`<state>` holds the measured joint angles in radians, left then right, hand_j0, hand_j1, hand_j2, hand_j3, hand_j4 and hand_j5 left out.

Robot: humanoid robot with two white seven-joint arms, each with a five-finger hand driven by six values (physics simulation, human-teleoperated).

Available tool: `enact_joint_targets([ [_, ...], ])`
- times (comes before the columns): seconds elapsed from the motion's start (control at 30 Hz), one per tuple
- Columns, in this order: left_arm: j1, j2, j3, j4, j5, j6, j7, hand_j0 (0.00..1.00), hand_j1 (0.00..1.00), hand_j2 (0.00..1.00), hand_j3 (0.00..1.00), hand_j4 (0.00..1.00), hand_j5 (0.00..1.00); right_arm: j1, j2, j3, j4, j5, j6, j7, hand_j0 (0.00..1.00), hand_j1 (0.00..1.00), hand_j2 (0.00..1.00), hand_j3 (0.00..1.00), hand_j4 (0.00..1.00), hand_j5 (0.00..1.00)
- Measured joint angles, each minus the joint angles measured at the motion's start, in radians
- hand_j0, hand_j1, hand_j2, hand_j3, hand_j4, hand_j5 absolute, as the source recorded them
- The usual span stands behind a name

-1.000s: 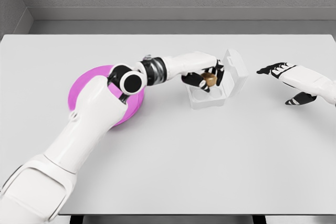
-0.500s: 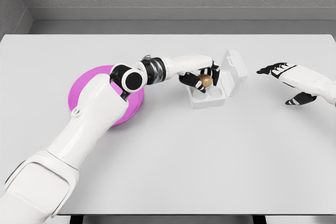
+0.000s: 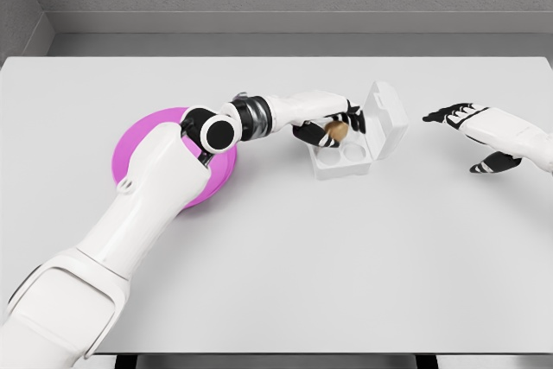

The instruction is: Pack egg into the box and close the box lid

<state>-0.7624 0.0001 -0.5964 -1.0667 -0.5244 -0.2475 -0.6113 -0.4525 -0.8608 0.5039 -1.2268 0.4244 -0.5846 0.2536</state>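
A brown egg (image 3: pixel 336 130) is held in my left hand (image 3: pixel 333 126), whose dark fingers curl around it just above the back left of the white egg box (image 3: pixel 344 159). The box stands open on the table, its round cups showing and its lid (image 3: pixel 386 118) tipped up to the right. My left arm stretches across from the lower left. Off to the right, my right hand (image 3: pixel 471 131) hovers above the table with its fingers spread, holding nothing, well apart from the box.
A pink plate (image 3: pixel 138 153) lies on the white table (image 3: pixel 285 265) at the left, partly hidden by my left arm. A grey wall runs behind the table's far edge.
The left hand has moved the egg slightly left, over the back left of the box. The right hand has stayed still.
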Motion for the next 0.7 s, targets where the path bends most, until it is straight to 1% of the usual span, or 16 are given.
enact_joint_targets([
  [0.1,0.0,0.0,0.0,-0.003,0.0,0.0,0.0,0.79,0.79,0.79,0.79,0.79,0.79,0.0,0.0,0.0,0.001,0.0,0.001,0.0,1.0,1.0,1.0,1.0,1.0,1.0],
  [0.2,0.0,0.0,0.001,-0.006,0.001,0.0,0.0,0.84,0.84,0.84,0.84,0.84,0.84,0.0,0.0,0.0,0.001,0.0,0.002,0.0,1.0,1.0,1.0,1.0,1.0,1.0],
  [0.3,0.0,0.0,0.002,-0.007,0.002,0.0,0.0,0.87,0.87,0.87,0.87,0.87,0.87,0.0,0.0,0.0,0.001,0.0,0.002,0.0,1.0,1.0,1.0,1.0,1.0,1.0],
  [0.5,0.003,0.0,0.006,-0.009,0.003,0.0,0.0,0.88,0.88,0.88,0.88,0.88,0.88,0.0,0.0,0.0,0.0,-0.001,0.001,0.0,1.0,1.0,1.0,1.0,1.0,1.0],
  [0.6,0.008,0.0,0.009,-0.019,0.004,0.0,0.0,0.93,0.93,0.93,0.93,0.93,0.93,0.0,0.0,0.0,0.0,-0.001,0.0,0.0,1.0,1.0,1.0,1.0,1.0,1.0],
  [0.7,0.009,0.0,0.012,-0.033,0.004,0.0,0.0,0.94,0.94,0.94,0.94,0.94,0.94,0.0,0.0,0.0,0.0,-0.001,0.0,0.0,1.0,1.0,1.0,1.0,1.0,1.0],
])
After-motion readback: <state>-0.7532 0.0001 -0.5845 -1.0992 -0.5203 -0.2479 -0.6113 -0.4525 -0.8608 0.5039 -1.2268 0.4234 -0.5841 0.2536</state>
